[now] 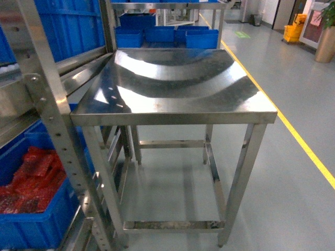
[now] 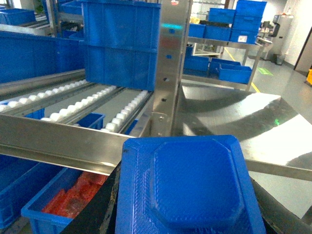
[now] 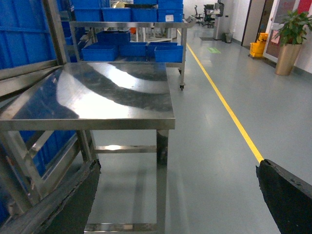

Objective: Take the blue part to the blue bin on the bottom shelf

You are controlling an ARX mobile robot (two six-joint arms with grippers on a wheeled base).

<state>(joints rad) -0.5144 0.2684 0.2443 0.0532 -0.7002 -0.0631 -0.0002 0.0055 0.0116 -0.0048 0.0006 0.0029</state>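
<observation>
Left gripper (image 2: 190,195) clenched around blue part (image 2: 190,185) beside roller shelf (image 2: 87,105); right gripper (image 3: 178,195) spread wide, holding nothing

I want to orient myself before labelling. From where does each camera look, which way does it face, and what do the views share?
Head: high on the robot, slanting down at the steel table; no robot body shows.
Left wrist: behind the blue part between its dark jaws, facing the roller rack.
Right wrist: low, facing the same table and the floor; open dark jaws frame the bottom corners.
Head and left wrist share the crate of red packs.
</observation>
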